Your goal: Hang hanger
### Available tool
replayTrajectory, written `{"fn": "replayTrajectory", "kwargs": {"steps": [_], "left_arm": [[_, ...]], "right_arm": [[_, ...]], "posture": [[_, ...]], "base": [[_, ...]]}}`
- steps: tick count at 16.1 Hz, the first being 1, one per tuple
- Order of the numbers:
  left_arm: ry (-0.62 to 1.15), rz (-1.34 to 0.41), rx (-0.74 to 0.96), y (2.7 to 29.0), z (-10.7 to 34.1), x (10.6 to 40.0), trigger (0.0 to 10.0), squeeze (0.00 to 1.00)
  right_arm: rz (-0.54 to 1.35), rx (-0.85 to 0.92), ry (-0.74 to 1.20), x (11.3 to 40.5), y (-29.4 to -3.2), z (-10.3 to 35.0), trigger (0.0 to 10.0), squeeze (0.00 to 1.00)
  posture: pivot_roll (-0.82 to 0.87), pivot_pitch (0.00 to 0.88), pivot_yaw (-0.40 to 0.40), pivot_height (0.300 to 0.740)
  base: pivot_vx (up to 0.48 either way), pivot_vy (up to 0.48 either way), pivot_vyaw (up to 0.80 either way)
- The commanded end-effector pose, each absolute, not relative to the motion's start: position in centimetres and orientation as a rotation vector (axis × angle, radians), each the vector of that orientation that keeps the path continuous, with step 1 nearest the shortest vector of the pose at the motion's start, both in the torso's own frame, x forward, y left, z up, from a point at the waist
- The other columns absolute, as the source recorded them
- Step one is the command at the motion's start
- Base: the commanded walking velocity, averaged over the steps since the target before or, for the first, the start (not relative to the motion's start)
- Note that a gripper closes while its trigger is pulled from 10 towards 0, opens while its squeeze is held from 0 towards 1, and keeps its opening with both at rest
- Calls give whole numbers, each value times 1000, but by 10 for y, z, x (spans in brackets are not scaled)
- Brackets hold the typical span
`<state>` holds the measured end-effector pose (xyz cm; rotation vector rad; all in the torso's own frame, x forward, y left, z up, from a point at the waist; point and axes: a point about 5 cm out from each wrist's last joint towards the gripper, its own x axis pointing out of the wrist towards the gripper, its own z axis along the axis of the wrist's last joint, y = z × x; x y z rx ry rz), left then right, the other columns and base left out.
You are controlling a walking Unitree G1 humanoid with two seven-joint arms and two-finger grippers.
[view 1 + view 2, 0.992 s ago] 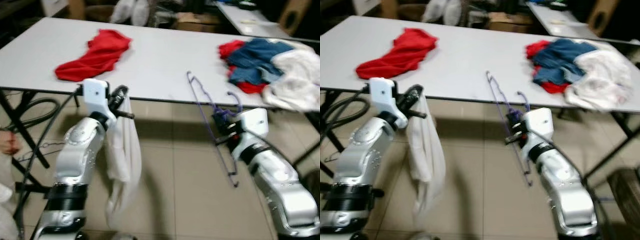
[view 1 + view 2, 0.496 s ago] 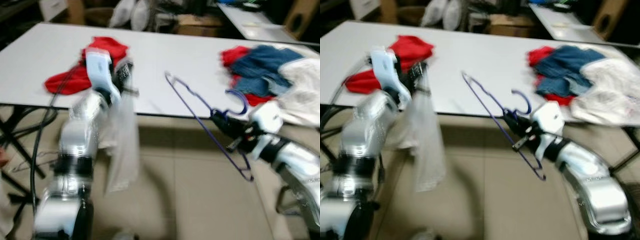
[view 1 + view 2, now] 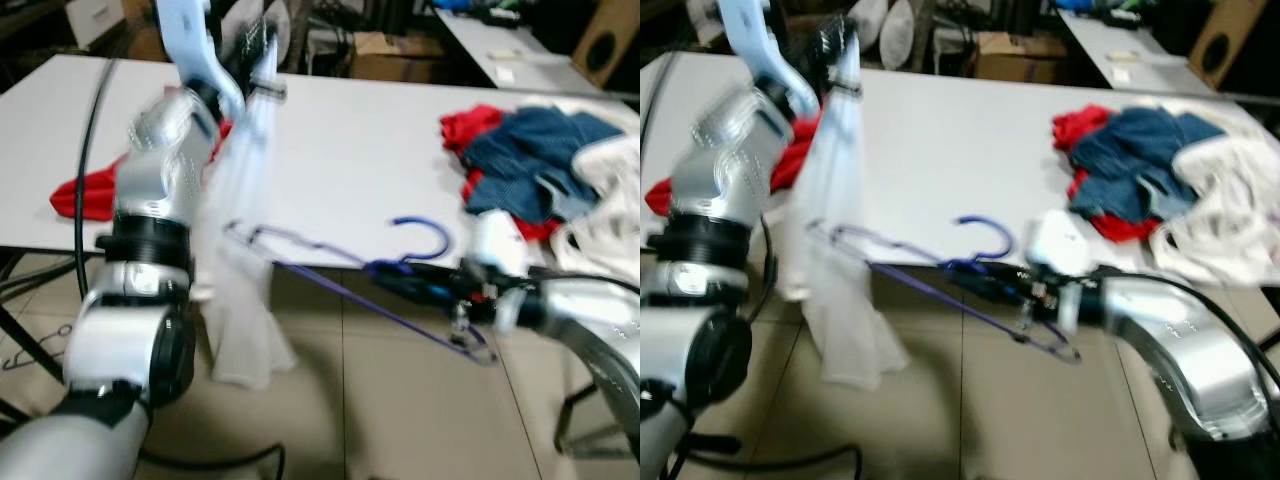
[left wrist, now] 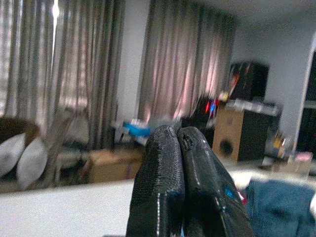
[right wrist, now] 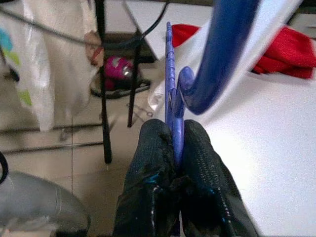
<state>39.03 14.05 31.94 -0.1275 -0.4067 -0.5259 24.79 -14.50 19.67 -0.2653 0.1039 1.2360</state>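
- Right wrist view: the right gripper (image 5: 175, 143) was clenched on the blue hanger (image 5: 174, 106), its two black fingers (image 5: 148, 153) pinching the flat neck just below the hook. A red cloth (image 5: 284, 49) lay on the white table (image 5: 256, 163) beyond, with table legs and floor to one side.
- Eye views: the right gripper (image 3: 985, 280) held the hanger (image 3: 940, 270) roughly level in front of the table's (image 3: 940, 150) near edge, hook upward and the frame reaching toward the robot's left, its far end next to the white garment (image 3: 245, 250).
- Left wrist view: the left gripper (image 4: 177, 148) had its fingers pressed together. What they held is hidden there, and curtains and a speaker stood behind.
- Eye views: the white garment (image 3: 835, 230) hung from the raised left gripper (image 3: 840, 45), draping below the table edge.
- Farther back, a pile of clothes (image 3: 1140, 170) in red, blue and white lay on the table's right side.
- Against one second earlier: the left arm had lifted the garment higher, its lower part still below table level. The hanger had swung from hanging nearly upright to lying almost level.
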Motion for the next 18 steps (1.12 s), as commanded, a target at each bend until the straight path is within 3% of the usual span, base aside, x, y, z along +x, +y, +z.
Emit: {"fn": "replayTrajectory", "kwargs": {"steps": [1,6,7,8,10,11,15,18], "left_arm": [[-486,-546,-144,146,344,384,10000,0],[-615,-701,-191,143,392,358,10000,0],[-649,-721,-217,148,403,350,10000,0],[-668,-726,-227,149,408,346,10000,0],[-695,-732,-238,153,417,338,10000,0],[-709,-734,-245,157,421,332,10000,0],[-704,-704,-256,164,421,325,10000,0],[-681,-679,-256,171,417,323,10000,0]], "right_arm": [[1264,-298,111,252,-140,193,10000,0],[1262,-464,103,304,-117,195,10000,0],[1112,-543,34,339,-113,210,10000,0],[999,-549,-41,356,-111,223,10000,0],[801,-502,-154,381,-111,255,10000,0],[563,-396,-322,400,-118,304,10000,0],[171,-331,-660,399,-159,383,10000,0],[223,-322,-678,400,-160,382,10000,0]], "posture": [[14,0,-43,740],[22,0,-52,740],[34,0,-72,740],[36,0,-75,740],[51,0,-94,740],[66,0,-112,740],[72,0,-117,740],[65,0,-106,740]], "base": [[409,0,0],[413,0,0],[412,0,0],[412,0,0],[412,0,0],[416,0,0],[412,0,0],[415,0,0]]}}
